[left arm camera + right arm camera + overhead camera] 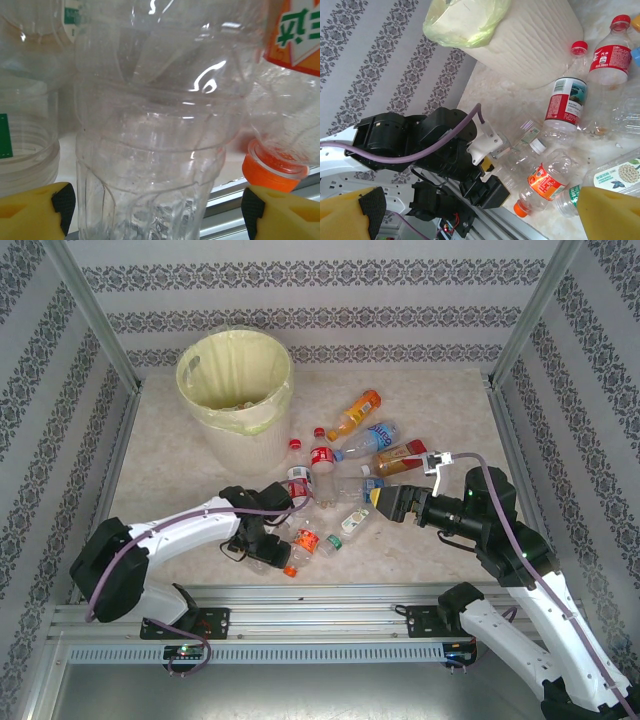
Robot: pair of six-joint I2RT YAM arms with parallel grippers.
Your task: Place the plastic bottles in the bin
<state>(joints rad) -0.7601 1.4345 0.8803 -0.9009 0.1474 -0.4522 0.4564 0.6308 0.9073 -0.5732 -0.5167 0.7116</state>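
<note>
Grey patterned wallpaper closes in your pale marbled table [450, 540] on three sides. The bin [240, 445], lined with a yellow-green bag, stands upright near the far left corner. Your left arm [190, 525] bends in low over the near edge, left of centre. Your right arm [500, 530] reaches in from the near right toward the middle. The plastic bottles [300, 483] lie scattered on the table, from just beside the bin's base across the middle and down to the near edge. Your left gripper [155, 217] is released, its yellow fingertips [35, 210] spread to either side of a clear bottle [150, 165], with a gap showing on the right side. Your right gripper [477, 212] is also spread wide and holds nothing. It hangs near a blue-capped bottle [615, 177] at the middle of the table. An orange bottle [355, 415], a blue-labelled bottle [372, 438] and a brown bottle [400, 458] lie side by side right of the bin. An orange-capped bottle [545, 182] lies at the near edge, just beside the clear one.
</note>
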